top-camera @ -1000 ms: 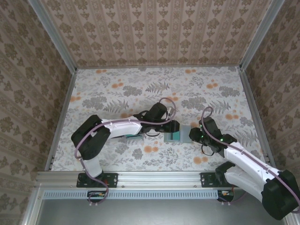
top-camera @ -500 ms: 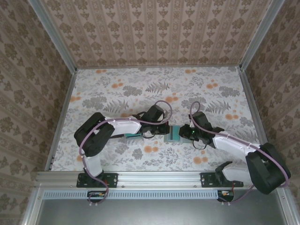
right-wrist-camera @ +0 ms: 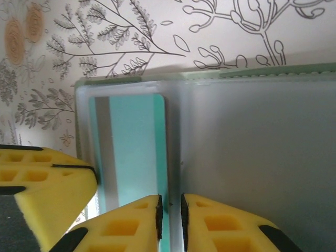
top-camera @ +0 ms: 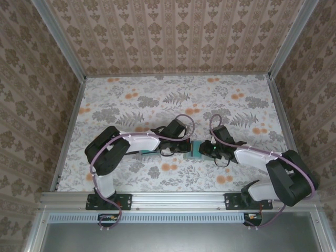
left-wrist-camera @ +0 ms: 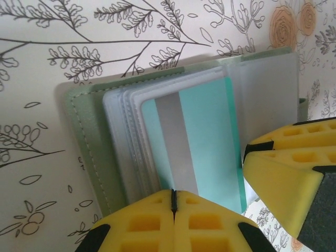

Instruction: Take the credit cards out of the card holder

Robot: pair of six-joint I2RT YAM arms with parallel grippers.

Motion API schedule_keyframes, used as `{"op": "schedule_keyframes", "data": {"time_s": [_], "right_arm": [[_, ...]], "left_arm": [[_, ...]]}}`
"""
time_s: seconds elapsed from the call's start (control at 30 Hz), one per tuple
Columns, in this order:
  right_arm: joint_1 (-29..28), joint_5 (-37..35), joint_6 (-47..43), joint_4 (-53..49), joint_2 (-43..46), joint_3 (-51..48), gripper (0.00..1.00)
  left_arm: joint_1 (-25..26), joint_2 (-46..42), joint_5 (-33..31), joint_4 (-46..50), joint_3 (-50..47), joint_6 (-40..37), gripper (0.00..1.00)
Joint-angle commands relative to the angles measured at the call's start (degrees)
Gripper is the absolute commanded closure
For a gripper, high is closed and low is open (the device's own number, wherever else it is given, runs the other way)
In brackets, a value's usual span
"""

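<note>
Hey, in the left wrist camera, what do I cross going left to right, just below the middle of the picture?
Floral table → card holder, its green cover → its stack of clear sleeves → grey-striped teal credit card → right gripper.

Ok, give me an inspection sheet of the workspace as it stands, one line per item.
Surface: floral table cover, flat.
Job's things: card holder lying open; one teal credit card among its clear sleeves.
Clutter: flat teal-edged item, half under the left arm.
Grippers: left gripper shut at the holder's edge; right gripper nearly closed, a teal sliver of the card between its jaws.
Cables: purple cables loop off both wrists.
Surroundings: patterned walls; metal rail in front.
</note>
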State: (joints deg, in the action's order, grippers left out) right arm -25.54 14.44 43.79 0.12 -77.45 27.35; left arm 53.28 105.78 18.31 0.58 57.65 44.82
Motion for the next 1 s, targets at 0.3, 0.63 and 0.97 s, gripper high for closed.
{"op": "schedule_keyframes", "data": {"time_s": [0.3,0.63,0.97], "right_arm": [[0.8,4.8,1.7,4.8,-1.8,0.7,0.8],[1.4,5.2,2.3,5.3,-3.6,-0.1,0.92],[4.8,4.7,2.2,3.7,-0.1,-3.0,1.0]], "left_arm": [[0.6,2.2,-1.3,3.7,2.2,-0.1,1.0],[0.8,2.2,-1.6,4.3,2.3,-0.2,1.0],[0.5,2.9,-3.8,8.7,3.5,-0.2,1.0]]}}
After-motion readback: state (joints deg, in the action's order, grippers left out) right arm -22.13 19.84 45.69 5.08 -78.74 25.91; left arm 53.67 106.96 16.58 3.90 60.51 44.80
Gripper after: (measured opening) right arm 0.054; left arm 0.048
